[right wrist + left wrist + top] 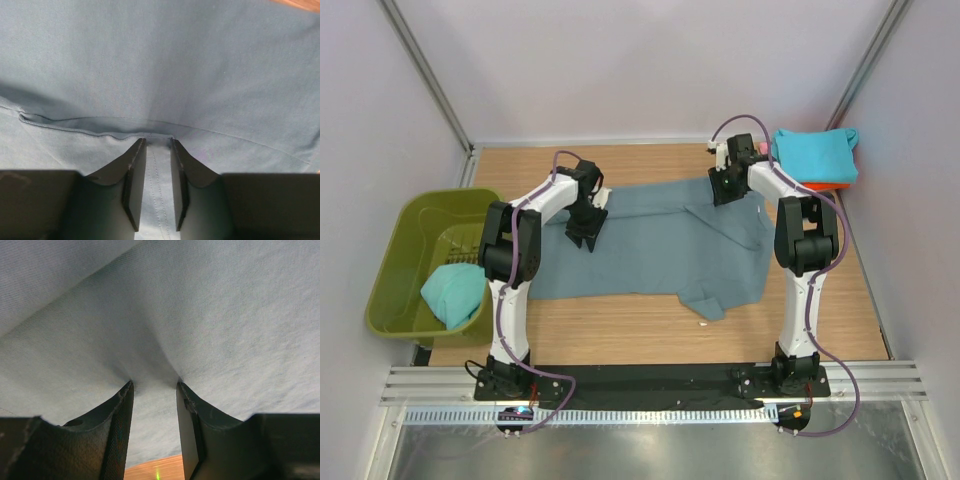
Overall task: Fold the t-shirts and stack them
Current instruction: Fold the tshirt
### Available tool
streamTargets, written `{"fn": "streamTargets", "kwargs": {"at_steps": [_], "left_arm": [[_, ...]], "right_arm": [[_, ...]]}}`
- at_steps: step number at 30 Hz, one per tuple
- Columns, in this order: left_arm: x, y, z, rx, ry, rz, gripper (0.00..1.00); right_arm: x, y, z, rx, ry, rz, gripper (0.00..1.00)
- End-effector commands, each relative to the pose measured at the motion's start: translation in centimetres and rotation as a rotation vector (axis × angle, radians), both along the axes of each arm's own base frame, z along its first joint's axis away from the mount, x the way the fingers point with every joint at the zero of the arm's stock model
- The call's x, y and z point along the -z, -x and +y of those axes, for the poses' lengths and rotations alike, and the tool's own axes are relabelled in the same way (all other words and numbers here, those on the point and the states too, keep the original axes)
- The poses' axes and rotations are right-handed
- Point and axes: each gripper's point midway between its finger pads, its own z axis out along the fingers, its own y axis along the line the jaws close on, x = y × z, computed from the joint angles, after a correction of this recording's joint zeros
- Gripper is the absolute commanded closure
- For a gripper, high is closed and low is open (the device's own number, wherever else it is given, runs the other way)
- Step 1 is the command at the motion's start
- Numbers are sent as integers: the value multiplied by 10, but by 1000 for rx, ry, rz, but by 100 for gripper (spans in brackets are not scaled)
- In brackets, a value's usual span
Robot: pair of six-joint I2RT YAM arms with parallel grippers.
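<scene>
A large slate blue-grey t-shirt (650, 250) lies spread across the wooden table. My left gripper (588, 238) presses down on its left part. In the left wrist view the left gripper (154, 384) has its jaws apart, the tips dented into the blue-grey t-shirt (200, 315), which puckers between them. My right gripper (724, 192) is at the shirt's far right edge. In the right wrist view the right gripper (158, 140) has its jaws a narrow gap apart astride a stitched hem (157, 200) of the blue-grey t-shirt (160, 60).
An olive-green tub (405, 250) at the left edge holds a crumpled turquoise t-shirt (455, 295). At the back right a folded turquoise t-shirt (815, 155) lies on an orange one (825, 186). Bare wood (620, 325) shows in front of the shirt.
</scene>
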Motion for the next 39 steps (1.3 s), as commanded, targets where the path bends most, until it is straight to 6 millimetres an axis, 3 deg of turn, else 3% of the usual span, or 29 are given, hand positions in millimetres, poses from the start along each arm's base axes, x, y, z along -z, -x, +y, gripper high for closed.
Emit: {"fn": "streamTargets", "kwargs": {"at_steps": [1,7,11,15,20,21,25,27,28,30,31,32,35,39], "left_arm": [[28,6,1,5,-10,53,59],[27,6,2,6,-16,51,59],[27,8,3,7,-22,50,59],[26,7,4,7,-23,42,59],[24,5,3,5,-17,31,59],[24,4,1,7,-14,27,59],[22,1,-1,3,-2,20,59],[21,-1,-2,2,3,14,59],[21,-1,-2,2,4,16,59],[20,-1,-3,2,9,13,59],[20,-1,-3,2,9,13,59],[21,0,-3,1,9,16,59],[18,0,-4,0,13,16,60],[16,-2,-2,-1,6,7,60]], "right_arm": [[-8,-1,3,-18,-5,-20,69],[-6,1,2,-33,3,-22,73],[-3,2,2,-47,4,-16,80],[-7,2,2,-59,9,-26,99],[-34,8,5,-56,-8,-53,99],[-50,10,7,-57,-20,-78,99],[-74,40,27,-72,-73,-77,99],[-64,68,43,-89,-92,-28,99],[-77,78,50,-100,-109,-48,99],[-66,108,68,-128,-135,-1,99],[-73,116,72,-133,-151,-11,99],[-68,127,74,-104,-169,14,87],[-74,131,70,-69,-171,-9,58],[-88,113,56,-40,-135,-83,54]]}}
